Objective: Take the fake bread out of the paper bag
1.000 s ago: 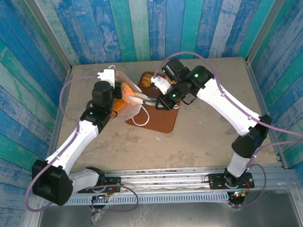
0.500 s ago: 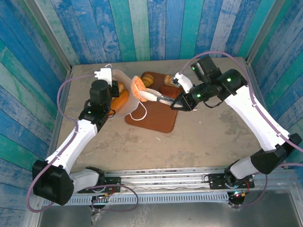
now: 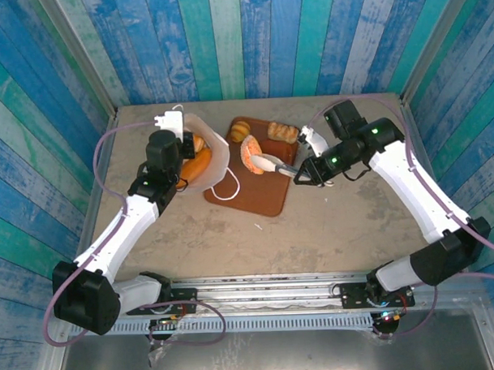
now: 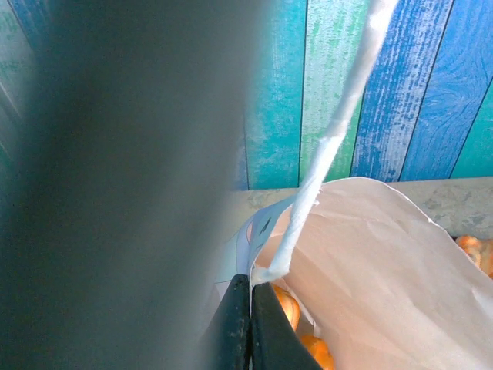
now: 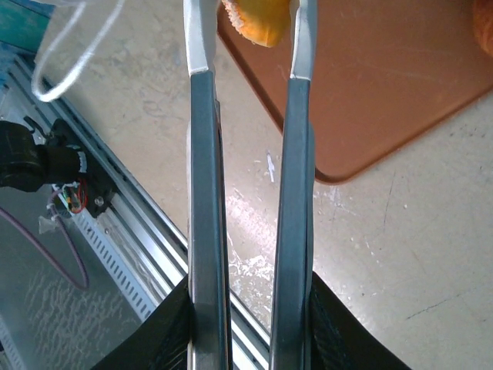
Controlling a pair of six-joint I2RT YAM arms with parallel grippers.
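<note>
As your right tool (image 3: 260,158) swings clear of the paper bag (image 3: 217,149), it grips one fake bread roll (image 3: 247,152) between its tips, now above the tray (image 3: 260,197); your left tool (image 4: 249,312) pinches the bag's rim, more loaves (image 3: 196,164) waiting inside.

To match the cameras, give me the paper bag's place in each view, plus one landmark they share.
Top external: paper bag stands upper left of centre, beside the brown tray.
Left wrist: its white wall at lower right, left gripper shut on its rim.
Right wrist: its cord loop, top left corner.
Shared landmark: the tan table.
</note>
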